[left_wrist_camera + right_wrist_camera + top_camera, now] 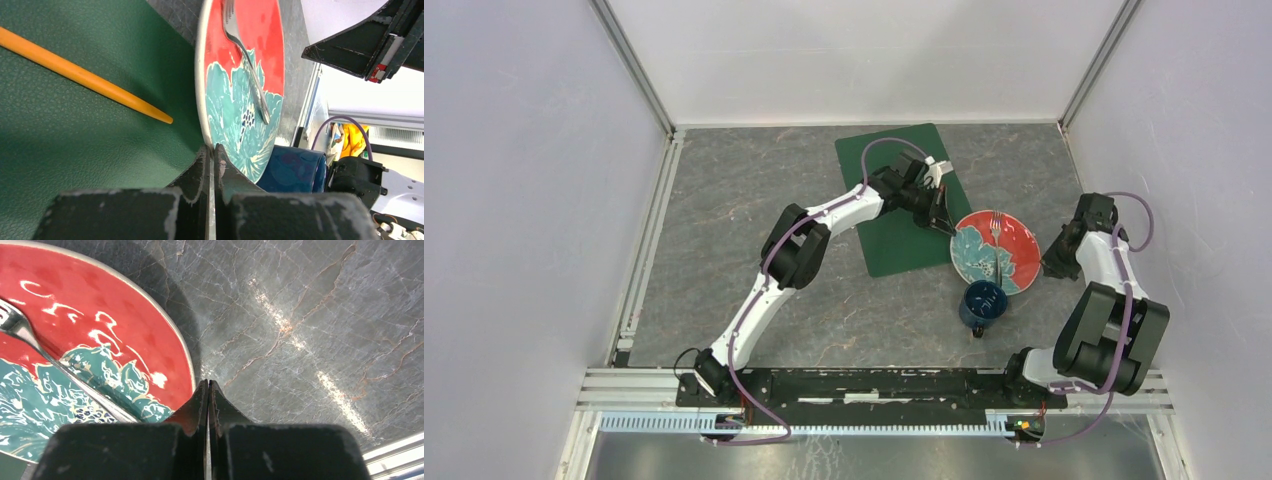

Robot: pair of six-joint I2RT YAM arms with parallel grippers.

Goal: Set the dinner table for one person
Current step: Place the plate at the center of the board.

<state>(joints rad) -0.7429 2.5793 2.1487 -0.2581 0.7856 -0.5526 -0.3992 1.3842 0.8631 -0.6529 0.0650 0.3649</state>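
a: so, what sits around the two hands right now?

b: the left hand [941,215] reaches out over a dark green placemat [899,250] and ends at the left rim of a round plate [1019,255]. the right hand [1054,262] comes in low from the other side, at the plate's right rim. the plate lies between them.

a: are they gripping it?

b: no. in each wrist view the fingers are pressed together with nothing between them, and the tips are just at the rim.

a: anything in the way?

b: a dark blue mug [982,303] stands just beside the plate's near edge, on the robot's side of it. an orange stick [85,77] lies flat on the placemat, its pointed end near the plate's rim but apart from it. from above, the left arm [824,215] hides it.

a: and what do the containers hold?

b: the plate, red with a teal wave pattern, carries a metal fork [995,245] lying across its middle, tines toward the far side. the mug's inside looks dark, and i cannot tell whether anything is in it.

a: where is the worktop in all this?

b: the worktop [754,230], grey stone-look with pale veins, spreads under everything. the placemat lies on its far middle part. the plate rests mostly on bare stone, with its left rim over the placemat's right edge.
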